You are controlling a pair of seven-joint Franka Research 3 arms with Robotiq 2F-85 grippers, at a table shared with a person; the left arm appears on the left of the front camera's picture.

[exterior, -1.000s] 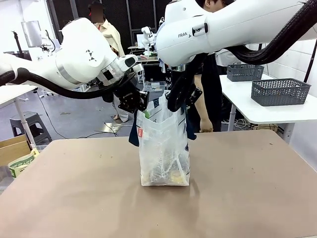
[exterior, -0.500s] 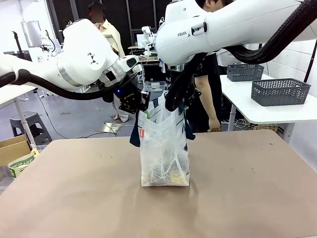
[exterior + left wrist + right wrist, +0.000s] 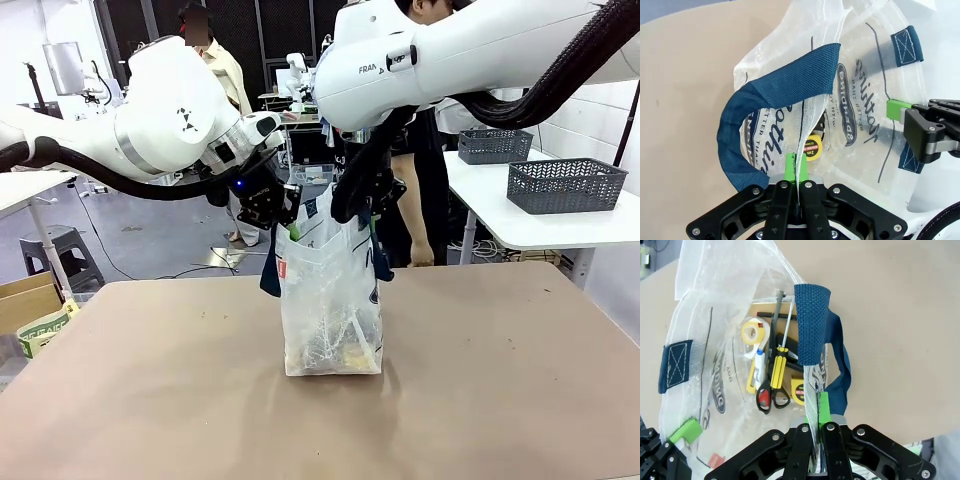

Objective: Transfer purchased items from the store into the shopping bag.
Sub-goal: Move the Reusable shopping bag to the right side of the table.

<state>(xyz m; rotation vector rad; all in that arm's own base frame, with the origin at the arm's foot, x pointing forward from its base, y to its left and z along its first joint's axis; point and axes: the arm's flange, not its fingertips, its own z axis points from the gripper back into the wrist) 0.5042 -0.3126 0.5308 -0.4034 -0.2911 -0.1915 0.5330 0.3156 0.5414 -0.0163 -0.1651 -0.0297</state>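
Observation:
The shopping bag (image 3: 330,300) stands upright in the middle of the brown table, whitish and translucent with dark blue handles (image 3: 775,95). My left gripper (image 3: 284,214) is shut on the bag's left rim (image 3: 799,167). On the opposite rim my right gripper (image 3: 360,205) is shut too, pinching the plastic beside a blue handle (image 3: 812,325), and between them they hold the mouth open. At the bag's bottom lie purchased items: a tape roll (image 3: 752,332), yellow-black screwdrivers (image 3: 777,365), black-handled scissors (image 3: 771,396) and a yellow tape measure (image 3: 799,391). Whether either dark grey mesh basket (image 3: 565,185) on the side table is the store, I cannot tell.
A person (image 3: 415,180) stands behind the bag at the far side. A white side table (image 3: 520,215) at the right carries a second mesh basket (image 3: 495,146). A cardboard box (image 3: 30,300) sits low at the left edge. Bare tabletop (image 3: 500,380) surrounds the bag.
Both grippers keep their hold on the bag's rim, which has shifted only slightly. The person's arm behind the bag has moved.

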